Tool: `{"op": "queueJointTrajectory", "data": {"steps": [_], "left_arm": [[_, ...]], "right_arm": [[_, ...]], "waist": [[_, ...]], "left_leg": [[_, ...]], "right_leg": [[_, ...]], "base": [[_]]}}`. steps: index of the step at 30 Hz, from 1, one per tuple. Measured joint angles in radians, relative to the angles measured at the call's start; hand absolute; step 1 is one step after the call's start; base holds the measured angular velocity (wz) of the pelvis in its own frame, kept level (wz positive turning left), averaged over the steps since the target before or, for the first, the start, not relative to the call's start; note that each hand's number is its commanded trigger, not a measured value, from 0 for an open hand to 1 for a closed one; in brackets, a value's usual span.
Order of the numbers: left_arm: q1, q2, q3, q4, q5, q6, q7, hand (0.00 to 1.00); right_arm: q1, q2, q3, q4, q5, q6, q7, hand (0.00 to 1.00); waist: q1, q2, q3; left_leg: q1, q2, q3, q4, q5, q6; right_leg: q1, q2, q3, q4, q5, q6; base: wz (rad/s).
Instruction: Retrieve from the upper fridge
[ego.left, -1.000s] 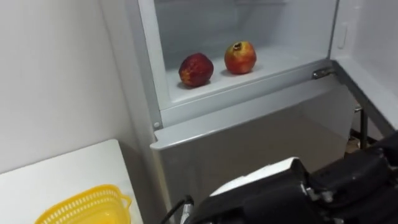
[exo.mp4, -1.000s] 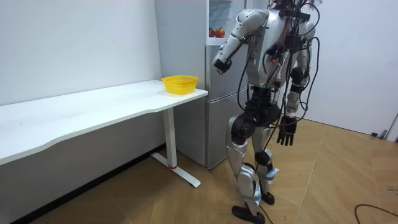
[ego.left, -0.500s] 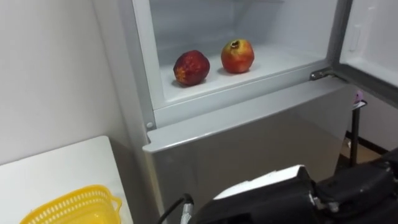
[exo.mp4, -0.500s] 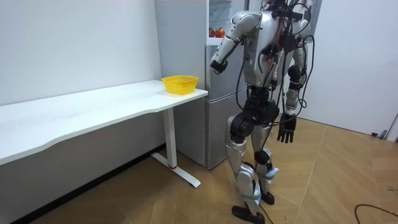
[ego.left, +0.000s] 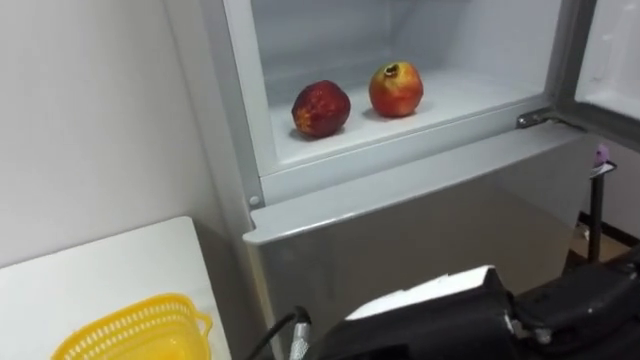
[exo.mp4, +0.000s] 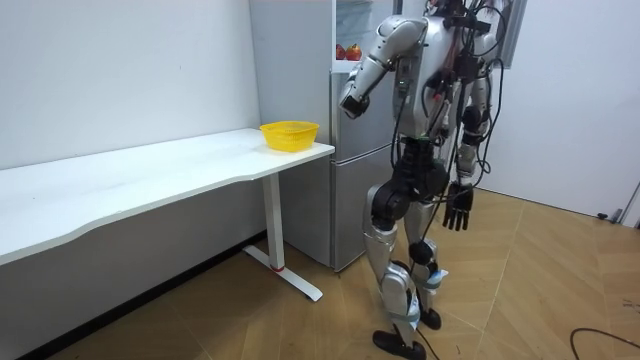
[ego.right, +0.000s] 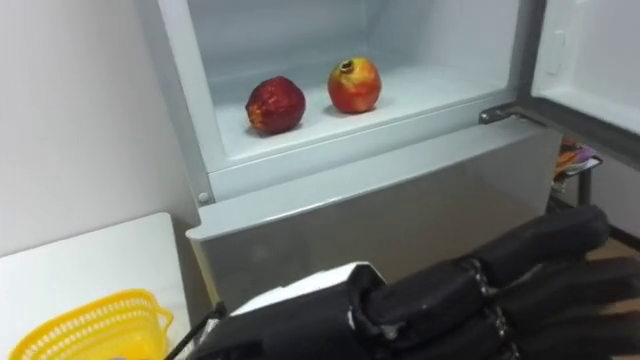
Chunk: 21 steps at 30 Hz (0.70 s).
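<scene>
The grey fridge's open, white-lined upper compartment (ego.left: 330, 30) can be entered from the front: its door (ego.left: 612, 50) is swung aside at the right, and the white shelf (ego.left: 470, 95) lies bare across its right part. On the shelf's left part stand a dark red round fruit (ego.left: 321, 108) and, near it and further back, an orange-red round fruit (ego.left: 396, 89), with a gap between them. The grey left frame (ego.left: 238, 110) bounds the opening, and the left hand (ego.right: 450, 300) hovers lower, before the closed grey lower door (ego.left: 420, 240).
</scene>
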Motion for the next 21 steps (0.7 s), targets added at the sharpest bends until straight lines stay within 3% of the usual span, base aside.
{"op": "queueJointTrajectory", "data": {"steps": [1, 4, 7, 9, 11, 12, 16, 18, 21], "left_arm": [[0.001, 0.003, 0.018, -0.012, 0.010, -0.001, 0.005, 0.00], [0.014, 0.043, 0.121, -0.099, 0.074, -0.012, 0.028, 0.00], [0.058, 0.093, 0.270, -0.153, 0.155, -0.032, 0.070, 0.00], [0.106, 0.129, 0.411, -0.180, 0.202, -0.056, 0.121, 0.00], [0.123, 0.120, 0.501, -0.183, 0.260, -0.075, 0.160, 0.00], [0.144, 0.112, 0.560, -0.191, 0.291, -0.087, 0.198, 0.00], [0.223, 0.093, 0.746, -0.202, 0.313, -0.135, 0.308, 0.00], [0.261, 0.048, 0.830, -0.202, 0.333, -0.164, 0.405, 0.00], [0.319, -0.011, 0.881, -0.203, 0.421, -0.201, 0.521, 0.00]], "right_arm": [[0.004, 0.000, 0.000, 0.000, 0.000, -0.005, -0.002, 0.00], [0.024, 0.000, -0.030, -0.001, 0.004, -0.022, -0.008, 0.00], [0.057, 0.004, -0.093, -0.001, 0.006, -0.037, -0.036, 0.00], [0.090, 0.009, -0.139, -0.009, -0.002, -0.053, -0.051, 0.00], [0.102, 0.023, -0.186, 0.002, -0.028, -0.056, -0.069, 0.00], [0.105, 0.029, -0.206, 0.002, -0.036, -0.059, -0.077, 0.00], [0.114, 0.057, -0.241, -0.013, -0.041, -0.073, -0.112, 0.00], [0.116, 0.072, -0.240, -0.013, -0.063, -0.073, -0.121, 0.00], [0.123, 0.083, -0.240, -0.014, -0.075, -0.071, -0.129, 0.00]], "waist": [[0.005, 0.000, -0.0001], [0.063, 0.000, -0.0003], [0.125, 0.002, -0.0015], [0.167, 0.001, -0.0025], [0.201, -0.002, 0.0003], [0.225, 0.000, -0.0027], [0.249, -0.002, -0.0035], [0.263, -0.010, -0.0061], [0.288, -0.020, -0.0056]], "left_leg": [[0.000, 0.000, -0.005, 0.000, 0.000, 0.000], [0.001, 0.001, -0.017, 0.001, 0.002, -0.002], [0.002, 0.000, -0.046, 0.004, 0.004, -0.005], [0.004, -0.001, -0.076, 0.013, 0.005, -0.007], [0.015, -0.001, -0.092, 0.013, 0.007, -0.007], [0.018, -0.001, -0.097, 0.010, 0.008, -0.007], [0.020, -0.003, -0.133, 0.009, 0.010, -0.011], [0.022, -0.006, -0.150, 0.011, 0.011, -0.014], [0.031, -0.008, -0.171, 0.014, 0.012, -0.014]], "right_leg": [[0.003, 0.000, -0.003, 0.000, 0.000, 0.000], [0.007, 0.000, -0.018, -0.001, 0.000, 0.000], [0.023, -0.001, -0.049, -0.005, -0.001, -0.001], [0.039, -0.003, -0.075, -0.019, -0.001, -0.002], [0.050, -0.006, -0.097, -0.019, -0.004, -0.006], [0.053, -0.005, -0.101, -0.016, -0.007, -0.010], [0.072, -0.010, -0.154, -0.017, -0.012, -0.012], [0.078, -0.018, -0.174, -0.016, -0.018, -0.012], [0.096, -0.018, -0.189, -0.016, -0.021, -0.012]], "base": [[0.17], [0.11], [0.24], [0.33], [0.36], [0.18], [0.27], [0.24], [0.18]]}}
